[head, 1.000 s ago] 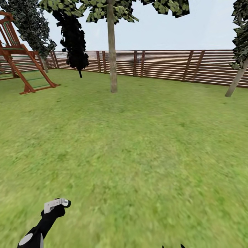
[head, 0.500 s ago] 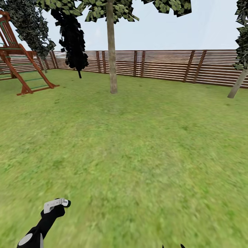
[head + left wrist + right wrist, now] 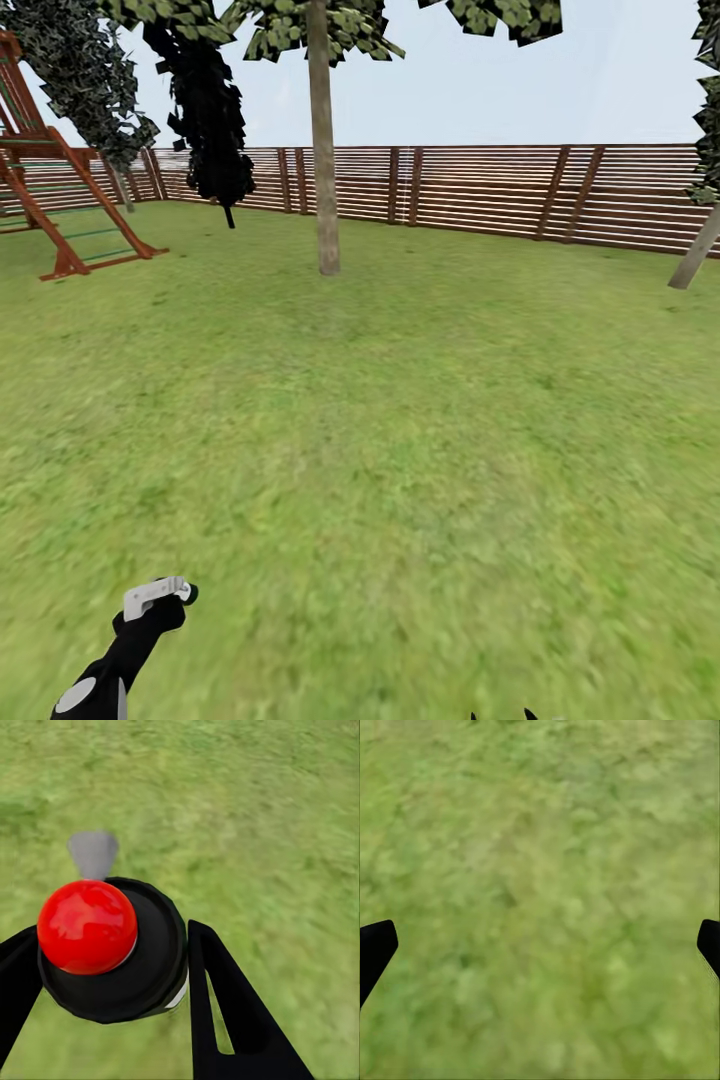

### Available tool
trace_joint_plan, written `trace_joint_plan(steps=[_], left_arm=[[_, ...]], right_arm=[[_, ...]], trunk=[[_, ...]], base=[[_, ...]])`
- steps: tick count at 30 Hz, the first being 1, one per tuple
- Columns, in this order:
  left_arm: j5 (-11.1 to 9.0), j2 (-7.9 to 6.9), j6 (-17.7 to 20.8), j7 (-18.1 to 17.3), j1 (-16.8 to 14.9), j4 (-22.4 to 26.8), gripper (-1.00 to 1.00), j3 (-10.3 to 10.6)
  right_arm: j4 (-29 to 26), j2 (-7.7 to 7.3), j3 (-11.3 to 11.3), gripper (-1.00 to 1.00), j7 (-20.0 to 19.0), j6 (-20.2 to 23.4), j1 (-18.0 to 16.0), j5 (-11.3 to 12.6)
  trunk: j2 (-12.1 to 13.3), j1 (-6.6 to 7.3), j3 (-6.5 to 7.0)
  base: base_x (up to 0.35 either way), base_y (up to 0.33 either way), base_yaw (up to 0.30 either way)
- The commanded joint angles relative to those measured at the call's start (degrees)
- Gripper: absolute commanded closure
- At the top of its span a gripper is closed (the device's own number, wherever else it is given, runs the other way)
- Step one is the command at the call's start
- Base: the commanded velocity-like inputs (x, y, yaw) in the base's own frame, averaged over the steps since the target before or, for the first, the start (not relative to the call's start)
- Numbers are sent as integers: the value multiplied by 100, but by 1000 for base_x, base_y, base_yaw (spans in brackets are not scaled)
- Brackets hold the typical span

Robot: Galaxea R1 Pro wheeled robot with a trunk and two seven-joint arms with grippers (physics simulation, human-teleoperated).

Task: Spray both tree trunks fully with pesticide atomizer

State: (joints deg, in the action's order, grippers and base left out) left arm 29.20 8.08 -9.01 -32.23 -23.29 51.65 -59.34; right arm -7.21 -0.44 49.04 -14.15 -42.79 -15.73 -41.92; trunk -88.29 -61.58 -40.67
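Note:
My left gripper (image 3: 112,979) is shut on the pesticide atomizer (image 3: 86,926), whose red top and black body sit between the two black fingers (image 3: 225,1005). In the head view that gripper (image 3: 160,603) hangs low at the left above the grass, with the atomizer's pale nozzle (image 3: 152,594) showing. A straight grey-brown tree trunk (image 3: 325,170) rises far ahead at centre. A second, leaning trunk (image 3: 696,256) stands at the right edge. My right gripper (image 3: 540,949) is open over bare grass, and its fingertips (image 3: 475,715) peek up at the bottom edge.
Green lawn (image 3: 420,430) stretches from me to the trees. A brown slatted fence (image 3: 480,190) closes the back. A red-brown wooden play frame (image 3: 60,200) stands far left, beside a slim dark tree (image 3: 205,120).
The whole picture has spread slightly outward, so the camera has moved forward toward the centre trunk. My left gripper, still holding the atomizer, sits a touch lower and further left in the view.

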Motion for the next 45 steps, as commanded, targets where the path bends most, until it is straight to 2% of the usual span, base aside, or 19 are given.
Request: trace_joint_plan(steps=[1, 16, 23, 45], left_arm=[[-1, 0, -3, 14, 0, 2, 100, 1], [0, 15, -14, 24, 0, 9, 100, 8], [6, 77, -14, 24, 0, 20, 100, 10], [6, 48, -4, 23, 0, 129, 100, 17]], right_arm=[[0, 0, 0, -100, 0, -1, 0, 0], [0, 0, 0, -100, 0, 1, 0, 0], [0, 0, 0, -100, 0, 1, 0, 0], [0, 0, 0, -100, 0, 1, 0, 0]], trunk=[[0, 0, 0], [0, 0, 0], [0, 0, 0], [0, 0, 0]], base=[[340, 0, 0], [340, 0, 0], [340, 0, 0], [340, 0, 0]])
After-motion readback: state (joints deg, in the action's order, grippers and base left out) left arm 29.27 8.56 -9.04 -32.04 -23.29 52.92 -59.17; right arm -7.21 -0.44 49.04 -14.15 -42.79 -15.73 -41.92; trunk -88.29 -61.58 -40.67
